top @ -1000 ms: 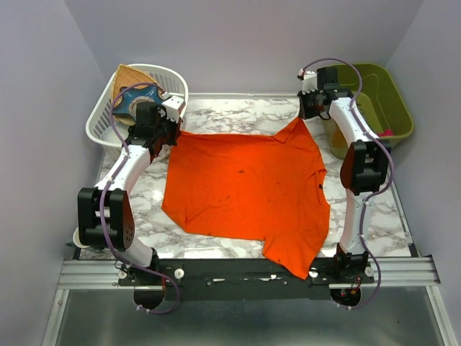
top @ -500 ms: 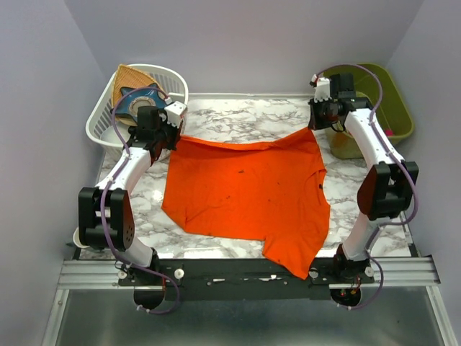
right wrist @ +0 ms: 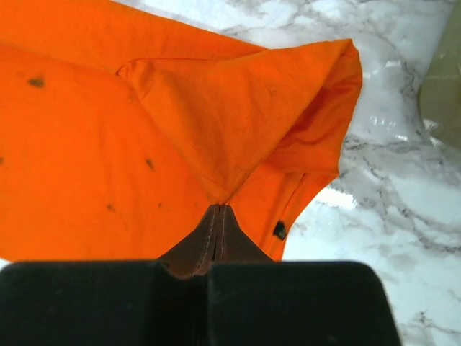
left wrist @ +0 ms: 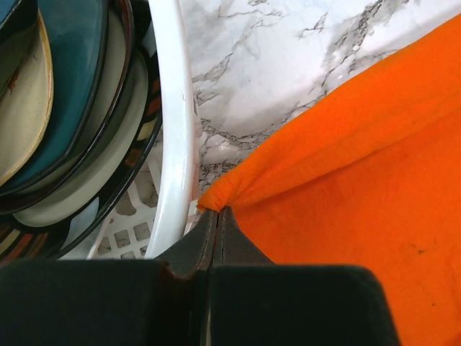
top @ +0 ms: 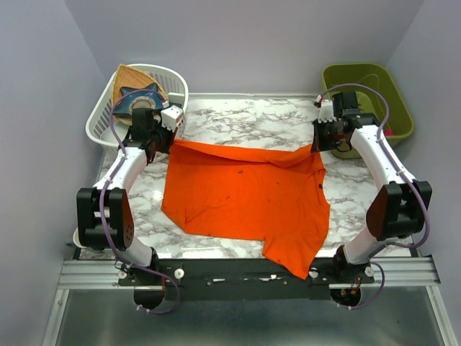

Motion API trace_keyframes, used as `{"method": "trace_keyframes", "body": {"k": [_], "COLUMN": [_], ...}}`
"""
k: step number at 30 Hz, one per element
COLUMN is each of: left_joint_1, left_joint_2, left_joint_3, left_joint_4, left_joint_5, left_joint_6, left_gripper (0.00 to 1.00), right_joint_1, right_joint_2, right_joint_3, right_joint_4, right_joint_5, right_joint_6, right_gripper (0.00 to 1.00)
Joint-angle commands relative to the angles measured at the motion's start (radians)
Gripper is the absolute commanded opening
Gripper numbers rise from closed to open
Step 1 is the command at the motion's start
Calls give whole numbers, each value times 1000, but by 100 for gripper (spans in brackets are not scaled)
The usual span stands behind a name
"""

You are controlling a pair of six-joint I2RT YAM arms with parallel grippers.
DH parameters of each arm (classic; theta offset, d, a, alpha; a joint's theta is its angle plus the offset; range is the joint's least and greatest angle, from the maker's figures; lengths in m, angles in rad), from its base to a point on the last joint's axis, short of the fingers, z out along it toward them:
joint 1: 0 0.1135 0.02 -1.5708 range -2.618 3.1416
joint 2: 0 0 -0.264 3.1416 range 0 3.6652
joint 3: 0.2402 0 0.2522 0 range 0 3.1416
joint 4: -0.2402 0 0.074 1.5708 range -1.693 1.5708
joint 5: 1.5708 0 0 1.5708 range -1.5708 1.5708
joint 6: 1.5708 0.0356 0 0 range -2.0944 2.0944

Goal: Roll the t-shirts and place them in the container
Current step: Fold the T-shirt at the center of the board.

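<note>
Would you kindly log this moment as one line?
left end effector: shut on t-shirt | right end effector: shut on t-shirt | t-shirt: unrolled

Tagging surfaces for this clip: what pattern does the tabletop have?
The tabletop is white marble-patterned with grey veins; it shows best in the top external view.

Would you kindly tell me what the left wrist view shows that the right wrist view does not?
Left wrist only: the white basket holding stacked dishes, and the left gripper. Right wrist only: an edge of the green bin, and the right gripper. Both: a shut gripper pinching the orange t-shirt over the marble table.
</note>
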Motion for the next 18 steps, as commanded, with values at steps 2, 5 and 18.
{"method": "trace_keyframes", "body": {"k": [2,5,18], "left_joint_1": [8,8,12], "left_joint_2": [-36,-41,-52], "left_joint_3": [-5,-17,-24], "left_joint_4": [-39,-38,-82], "left_joint_5": [26,34,25], "left_joint_6": [33,35,85], "left_gripper": [0,0,0], "right_joint_1": [-25,-32,-55], "right_joint_2": [-118,-155,-232], "right_joint_3": [-6,-4,-136], "right_joint_4": [-112,-158,-220], "right_joint_5": [-74,-102,-201], "right_joint_6": [93,144,272], "right_gripper": [0,0,0]}}
